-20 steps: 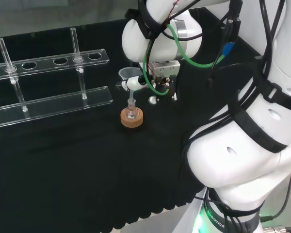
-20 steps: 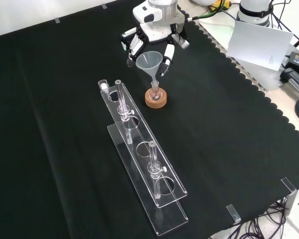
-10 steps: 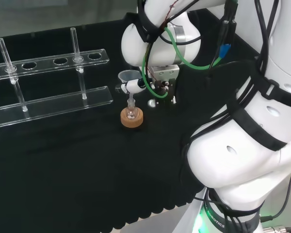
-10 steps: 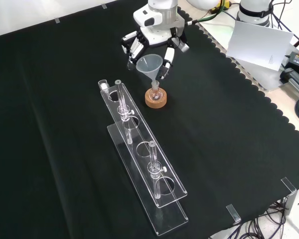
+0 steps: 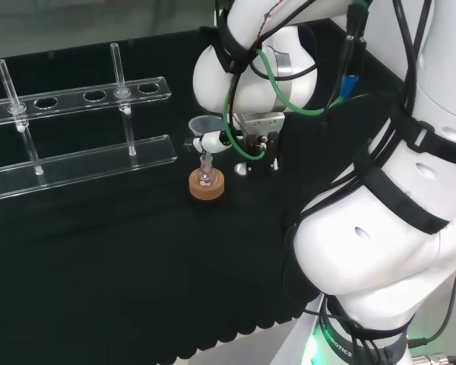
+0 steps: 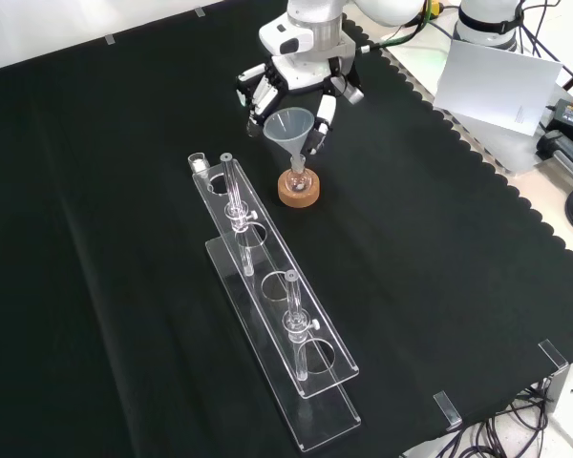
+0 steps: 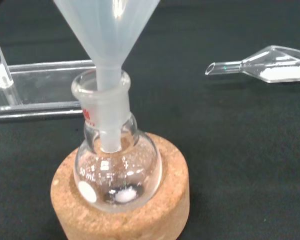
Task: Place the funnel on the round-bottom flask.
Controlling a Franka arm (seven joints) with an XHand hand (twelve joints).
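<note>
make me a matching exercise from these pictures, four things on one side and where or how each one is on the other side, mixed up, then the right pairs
Things:
1. translucent plastic funnel
2. clear glass round-bottom flask
3. round cork ring stand
4. clear acrylic test-tube rack

Place or state:
A. flat on the black cloth, carrying the flask
B. stem down inside the flask's neck, with the black and white hand around its cone
C. stands with its round holes empty
D. sits in the cork ring, a little white powder at its bottom

Pairs: 1-B, 2-D, 3-A, 4-C
</note>
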